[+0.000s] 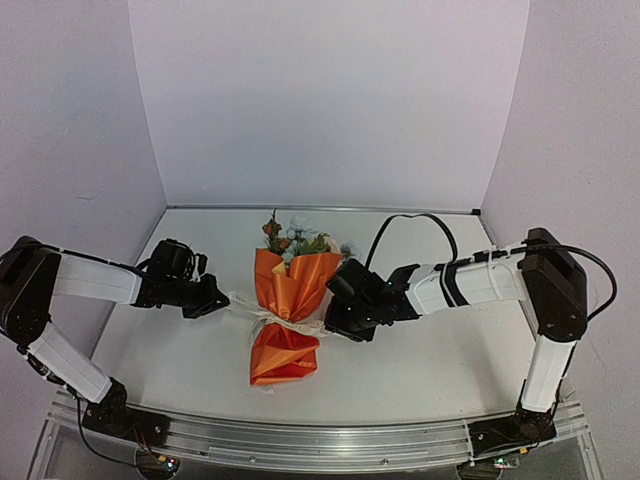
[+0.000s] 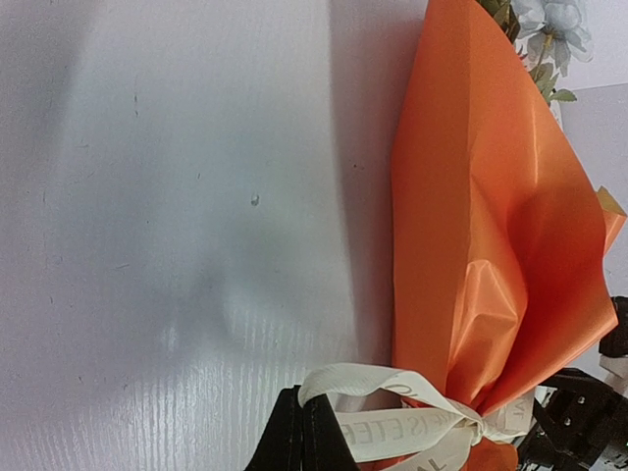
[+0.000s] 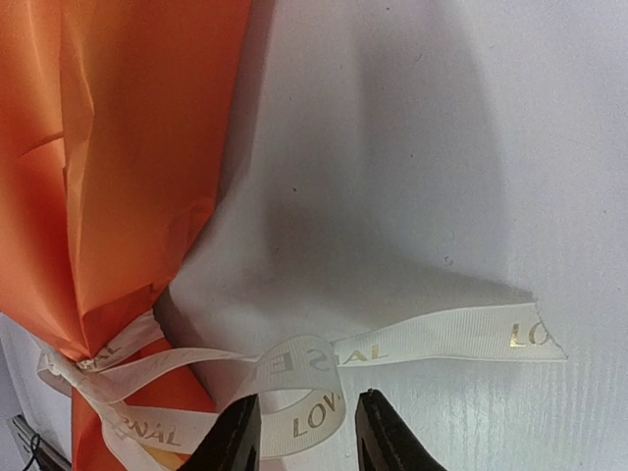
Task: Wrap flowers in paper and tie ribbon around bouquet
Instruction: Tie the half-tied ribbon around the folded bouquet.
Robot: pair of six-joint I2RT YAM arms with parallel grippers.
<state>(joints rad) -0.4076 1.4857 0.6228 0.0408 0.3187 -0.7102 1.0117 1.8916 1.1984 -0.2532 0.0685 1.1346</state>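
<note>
Orange paper-wrapped bouquet (image 1: 288, 310) lies on the white table (image 1: 420, 365), cream lettered ribbon (image 3: 432, 339) knotted at its waist; left gripper (image 1: 215, 298) clamps one tail; right gripper (image 3: 306, 432) gapes around a loop; a hard tug could loosen the knot.

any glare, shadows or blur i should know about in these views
Top external: even light, bouquet sharp. Left wrist: soft sheen on the table, paper casting a dark band. Right wrist: broad grey shadow, ribbon lettering crisp, fingers slightly soft.
</note>
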